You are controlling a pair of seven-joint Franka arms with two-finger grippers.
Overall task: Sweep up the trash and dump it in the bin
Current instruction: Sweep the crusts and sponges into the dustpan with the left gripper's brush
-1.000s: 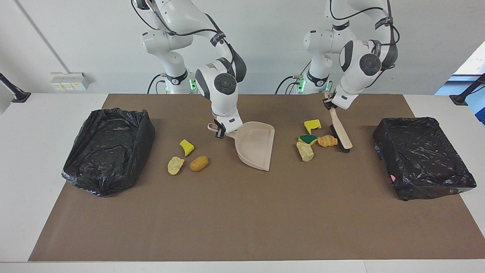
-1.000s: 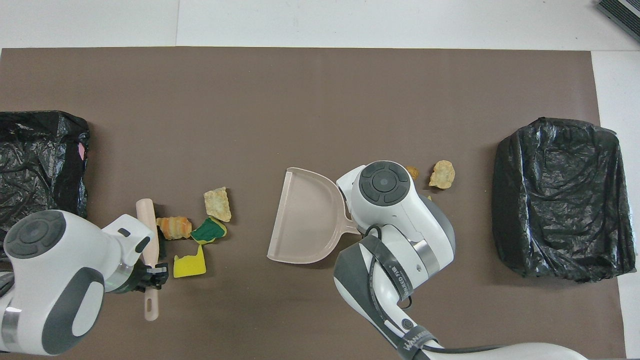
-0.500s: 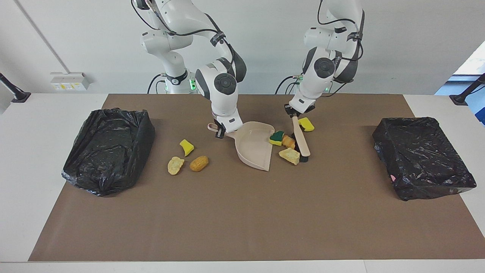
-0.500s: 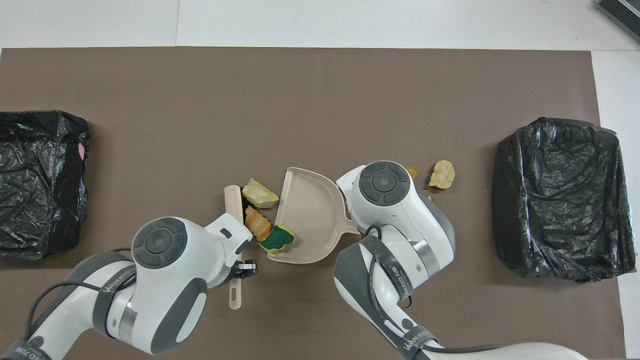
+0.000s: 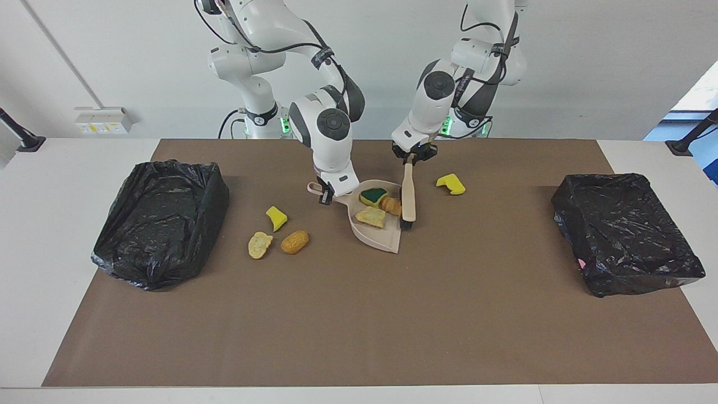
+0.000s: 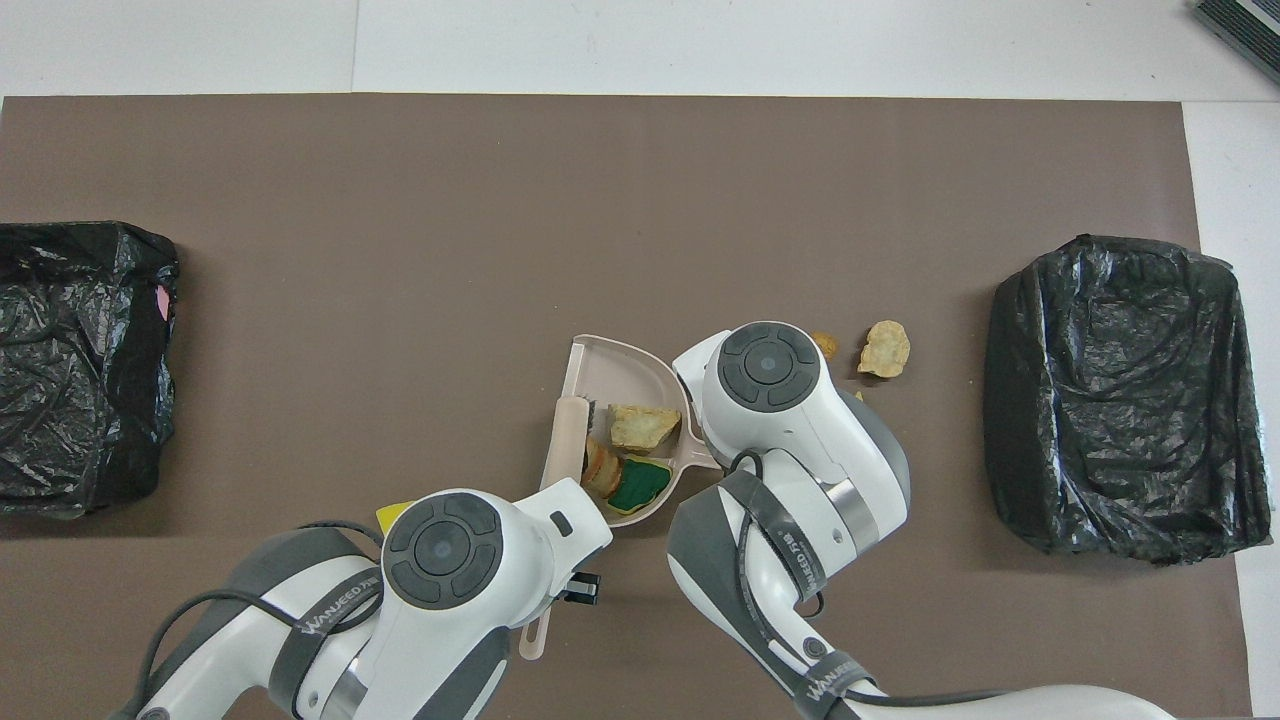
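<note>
facing view: three trash scraps [image 5: 377,206] in beige dustpan [image 5: 374,220], open mouth toward left arm's end, handle clamped by right gripper [image 5: 327,193]. left gripper [image 5: 411,158] shut on brush [image 5: 408,196], long axis running away from robots across dustpan mouth. yellow scrap [image 5: 451,184] outside, three more [image 5: 279,234] beside black bin [image 5: 160,221].

My dustpan [image 5: 377,227] – smooth beige plastic, matt sheen. My brush [image 5: 408,193] – same beige plastic handle, dark bristles. Mat [image 5: 359,314] – brown, matt, paper-like, flat. Table [image 5: 67,163] under it – white, smooth. Two bins [image 5: 160,221] [image 5: 625,230] lined with black plastic film – glossy, crinkled. Green-and-yellow sponge [image 5: 373,196] – porous foam, rough green face. Yellow sponge bits [image 5: 450,184] [image 5: 276,218] – matt foam. Beige chunks [image 5: 372,217] [image 5: 259,244] – crumbly, rough. Brown lump [image 5: 294,242] – bread-like crust, matt. My arm shells [image 6: 440,590] – glossy white plastic, grey joint caps.
</note>
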